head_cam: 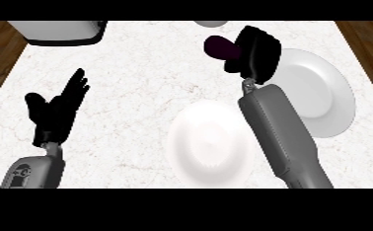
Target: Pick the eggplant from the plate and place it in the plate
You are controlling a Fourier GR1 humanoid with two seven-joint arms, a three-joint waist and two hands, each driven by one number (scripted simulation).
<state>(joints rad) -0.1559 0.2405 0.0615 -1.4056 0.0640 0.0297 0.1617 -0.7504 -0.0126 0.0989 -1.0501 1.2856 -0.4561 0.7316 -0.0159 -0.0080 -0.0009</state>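
Note:
A dark purple eggplant [221, 48] sticks out to the left of my right hand [255, 55], whose fingers are curled round it, above the counter near the far edge. Just to the right of that hand lies a white plate [324, 94]. A second white plate [207, 143] lies nearer me in the middle, partly covered by my right forearm. My left hand [56, 109] rests open at the left, fingers straight and pointing up, holding nothing.
A grey box-shaped appliance [62, 31] stands at the counter's far left corner. A small pale round object [211, 23] shows at the far edge. Brown wood floor [9, 40] shows past both sides of the marble counter [138, 77].

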